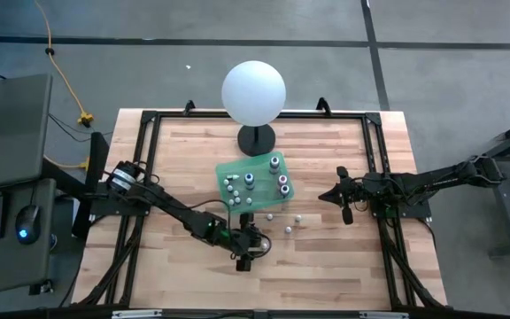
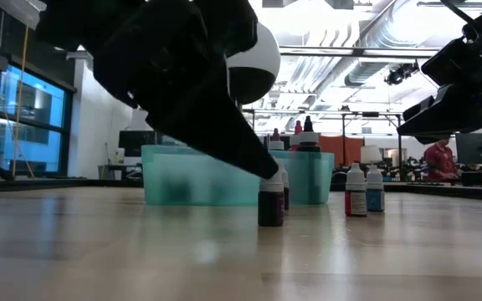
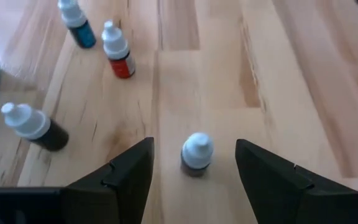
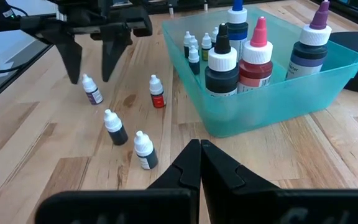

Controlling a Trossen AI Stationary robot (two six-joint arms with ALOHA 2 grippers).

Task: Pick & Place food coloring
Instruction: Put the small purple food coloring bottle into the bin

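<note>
- Left gripper [image 3: 194, 177]: low over the near middle of the table [image 1: 326, 275], fingers apart, straddling one small food coloring bottle [image 3: 196, 153] that stands upright between them; no finger is seen touching it.
- Food coloring: four small white-capped bottles stand loose on the table near the tray. In the right wrist view they are the purple one [image 4: 92, 90] below the left gripper, a red one [image 4: 157, 93], a dark one [image 4: 114, 128] and a blue-labelled one [image 4: 144, 150].
- Tray [image 1: 228, 170]: a translucent green container at the table's centre, holding larger bottles [image 4: 222, 59] and a few small ones [image 4: 191, 46].
- White sphere [image 1: 253, 91]: on a black stand at the far middle of the table, just behind the tray.
- Right gripper [image 4: 201, 151]: at the right side of the table, fingers pressed together, holding nothing, well apart from the loose bottles.
- Background, low view: a person [image 2: 438, 159] beyond the table.
</note>
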